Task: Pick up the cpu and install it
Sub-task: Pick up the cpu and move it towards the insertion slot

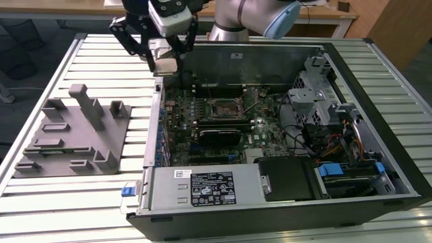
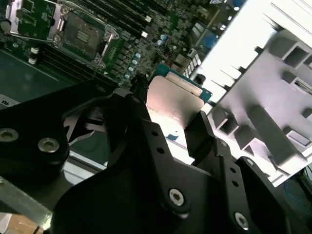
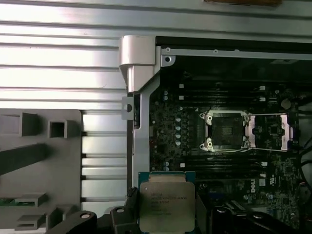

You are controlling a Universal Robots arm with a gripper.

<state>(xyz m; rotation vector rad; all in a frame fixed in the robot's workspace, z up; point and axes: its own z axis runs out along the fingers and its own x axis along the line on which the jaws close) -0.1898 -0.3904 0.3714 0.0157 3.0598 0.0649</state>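
The cpu (image 3: 166,207) is a flat square chip with a pale silver top and a thin green rim, and my gripper (image 3: 168,217) is shut on it, one black finger on each side. In the second wrist view the cpu (image 2: 173,102) sits between the fingers (image 2: 146,126), tilted. In the exterior view the gripper (image 1: 165,63) hangs with the cpu (image 1: 166,67) above the far left wall of the open computer case (image 1: 152,152). The open socket (image 1: 225,107) lies on the motherboard, lower and toward the exterior view's right; it also appears in both wrist views (image 3: 226,130) (image 2: 80,34).
A grey plastic block with upright posts (image 1: 68,134) stands on the slatted table (image 1: 60,212) at the exterior view's left. Inside the case are drive cages and cables (image 1: 331,126) and a power supply (image 1: 209,187) at the front.
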